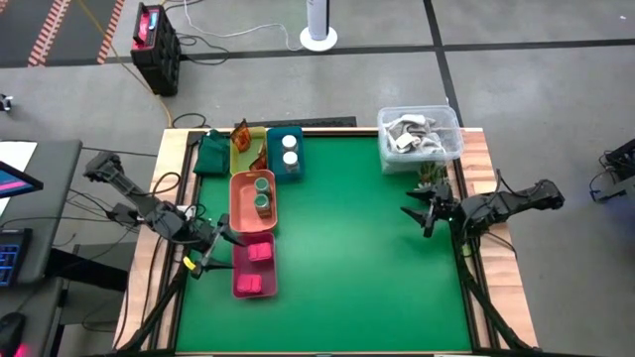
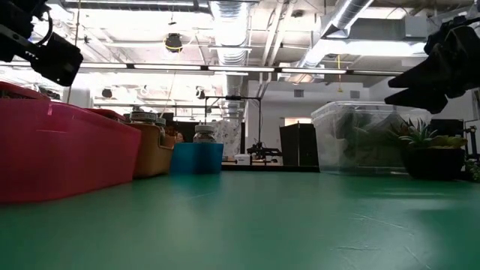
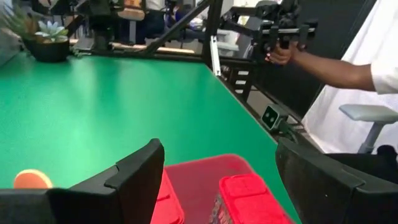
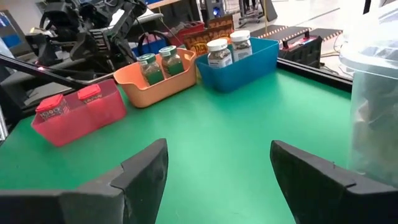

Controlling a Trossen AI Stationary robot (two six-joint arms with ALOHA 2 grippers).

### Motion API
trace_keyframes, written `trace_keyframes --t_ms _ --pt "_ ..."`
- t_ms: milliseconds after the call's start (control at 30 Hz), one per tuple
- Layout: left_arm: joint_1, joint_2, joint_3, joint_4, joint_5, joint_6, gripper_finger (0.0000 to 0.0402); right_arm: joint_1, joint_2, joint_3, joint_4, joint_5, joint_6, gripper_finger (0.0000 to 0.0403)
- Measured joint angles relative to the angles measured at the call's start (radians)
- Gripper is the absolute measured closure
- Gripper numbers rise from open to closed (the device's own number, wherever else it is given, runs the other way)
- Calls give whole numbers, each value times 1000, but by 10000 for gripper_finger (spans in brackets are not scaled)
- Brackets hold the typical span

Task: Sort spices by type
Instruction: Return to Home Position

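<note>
Evidently the sorting itself is finished, and what remains is getting the arms away cleanly. The left gripper (image 3: 219, 152) hangs over the left wall of the pink tray (image 1: 255, 270), fingers spread wide and holding nothing. Inside that tray lie the two pink blocks (image 1: 260, 252), one behind the other. End to end with the pink tray, and seemingly touching it, is the orange tray (image 1: 253, 223) with two green-lidded jars (image 1: 263, 184) upright in it. Farther from the pink tray along the same line stands the yellow-green tray (image 1: 241, 159) with the orange-brown sachets (image 1: 241, 133), and just right of that the blue tray (image 1: 286, 175) holding two white jars (image 1: 290, 142). Well to the right of the pink tray, near the table's far corner, stands the clear tub (image 1: 448, 149). The right gripper (image 4: 219, 149) waits at the table's right side, facing the pink tray across bare green, its fingers likewise apart and empty. The likeliest trouble is on the left: if that arm swings back before it lifts, a finger could catch the pink tray's rim, drag or tip it, and shove it into the orange tray hard enough to topple the jars.
</note>
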Motion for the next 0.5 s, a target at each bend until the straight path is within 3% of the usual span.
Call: trace_keyframes --t_ms 333,500 --pt "-33 51 0 150 24 34 107 0 0 0 25 0 6 97" --pt "-42 81 0 150 27 41 107 0 0 0 25 0 7 97"
